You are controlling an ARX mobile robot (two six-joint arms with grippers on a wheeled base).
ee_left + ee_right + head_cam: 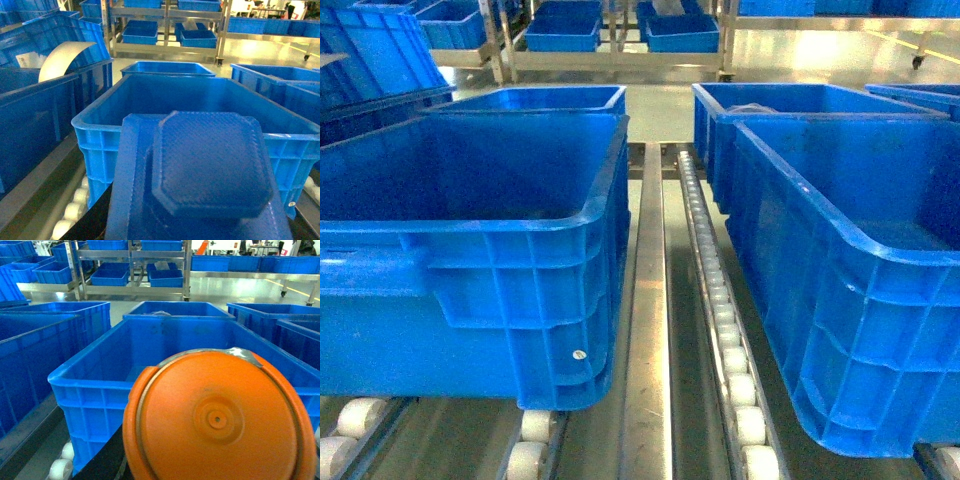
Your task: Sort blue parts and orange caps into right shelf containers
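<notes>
A blue part (210, 165) fills the lower left wrist view, held up close before a blue container (95, 125). My left gripper is shut on it, its fingers hidden behind the part. An orange cap (220, 420) fills the lower right wrist view, flat top toward the camera, before another container (85, 382). My right gripper is shut on it, fingers hidden. In the head view neither gripper shows; two containers (470, 232) (840, 240) sit on the right shelf (648, 300).
White rollers (720, 300) run between the two near bins. More blue bins (800, 100) stand behind, and steel racks with bins (565, 35) stand across a shiny floor. A pale curved sheet (60, 57) sticks out of a bin on the left.
</notes>
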